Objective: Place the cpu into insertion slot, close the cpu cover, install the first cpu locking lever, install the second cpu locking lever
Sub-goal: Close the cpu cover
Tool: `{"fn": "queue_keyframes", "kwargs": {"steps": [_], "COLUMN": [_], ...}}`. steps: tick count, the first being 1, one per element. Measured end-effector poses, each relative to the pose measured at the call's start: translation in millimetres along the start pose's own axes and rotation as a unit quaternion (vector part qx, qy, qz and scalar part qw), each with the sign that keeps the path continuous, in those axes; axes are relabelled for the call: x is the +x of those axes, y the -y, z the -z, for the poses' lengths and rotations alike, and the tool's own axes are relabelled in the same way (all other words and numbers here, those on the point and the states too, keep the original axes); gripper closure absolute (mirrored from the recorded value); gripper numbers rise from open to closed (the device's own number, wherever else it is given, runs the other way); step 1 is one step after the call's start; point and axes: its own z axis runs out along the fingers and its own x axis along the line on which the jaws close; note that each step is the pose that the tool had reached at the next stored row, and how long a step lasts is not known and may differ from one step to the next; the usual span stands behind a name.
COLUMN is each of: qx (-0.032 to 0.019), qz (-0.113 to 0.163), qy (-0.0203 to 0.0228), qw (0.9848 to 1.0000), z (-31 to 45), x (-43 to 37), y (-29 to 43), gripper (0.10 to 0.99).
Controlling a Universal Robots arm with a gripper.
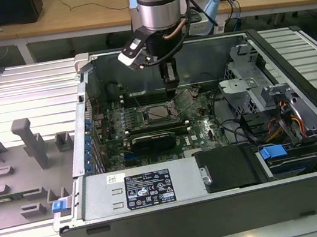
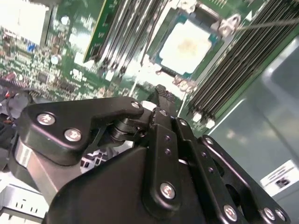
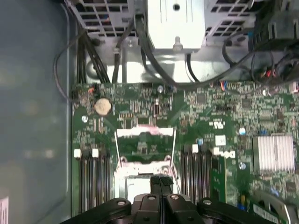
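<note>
Cpu in insertion slot [image 2: 208, 16], in pc case [image 1: 224, 217]

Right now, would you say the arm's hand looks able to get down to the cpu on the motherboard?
Probably yes: the shut hand hangs just above the motherboard, close beside the cpu, whose pale top lies bare, and nothing stands between them.
</note>
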Motion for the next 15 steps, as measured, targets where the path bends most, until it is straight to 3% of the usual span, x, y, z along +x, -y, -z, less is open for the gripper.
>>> {"fn": "queue_keyframes", "kwargs": {"steps": [8,10,15], "qx": [0.0004,0.0007,0.0013], "qz": [0.0,0.0,0.0], "qy": [0.0,-0.0001,-0.0001], "qw": [1.0,1.0,1.0], "z": [-2.8,-3.9,-5.4], "x": [0.8,1.1,1.5], "y": [-33.2,-44.8,-59.9], "gripper": [0.98,0.98,0.98]}}
